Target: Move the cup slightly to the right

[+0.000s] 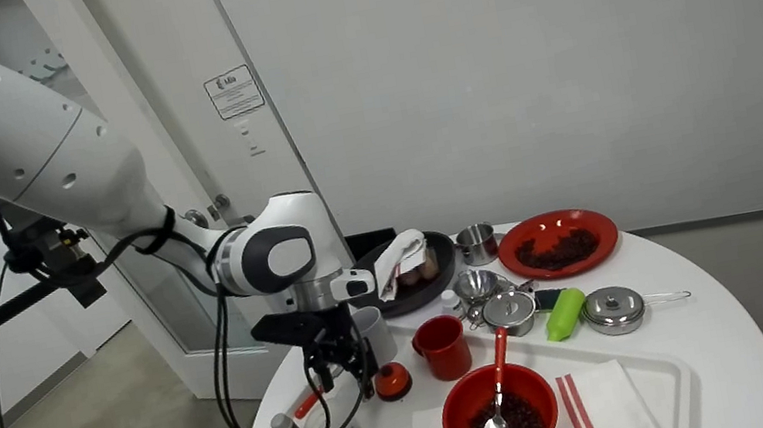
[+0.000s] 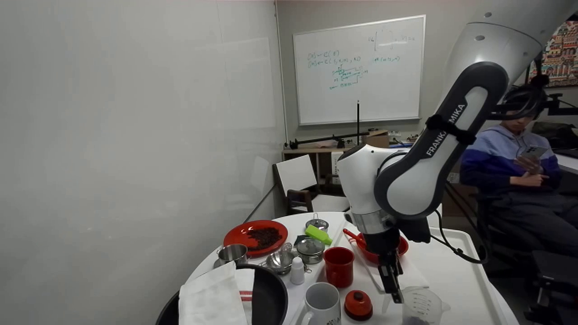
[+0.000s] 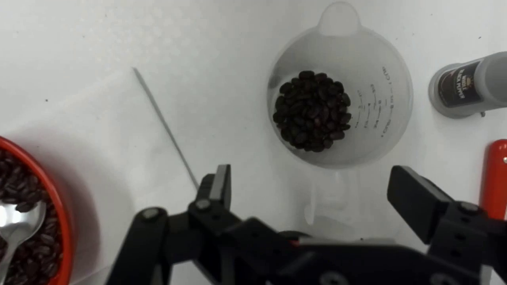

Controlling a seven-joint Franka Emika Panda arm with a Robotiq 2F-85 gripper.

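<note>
The pincer (image 3: 311, 178) is released: its fingers (image 3: 222, 186) stand parted and grasp nothing. Just ahead of the fingertips stands a clear measuring cup (image 3: 376, 99), most likely the cup meant, upright on the tray (image 1: 666, 383) with dark beans (image 3: 313, 113) inside. In the wrist view its handle (image 3: 311, 209) points back into the gap between the fingers.

To grip well, I would lower the pincer until its fingers straddle the handle, keep both clear of the measuring cup's side, then close gently, as the thin-looking plastic may flex. Sliding seems safer than lifting, with everything level so the beans stay in. The sentence does not say whose right is meant. Past one finger, a pepper jar (image 3: 453, 89) stands near the measuring cup and would limit a shift that way; past the opposite finger lies more room before the red bowl (image 3: 65, 225).

How high the fingertips are over the handle is hard to judge. The pincer's body covers part of the wrist view, and the sliver of red showing beside it may be the small red dome (image 1: 393, 380) that both exterior views show near it. In an exterior view the measuring cup (image 2: 424, 304) loses its foot at the frame edge. Farther out, a red mug (image 1: 445, 350) and, partly behind the pincer in an exterior view, a pale mug (image 1: 379, 333) could also be called cups.
</note>
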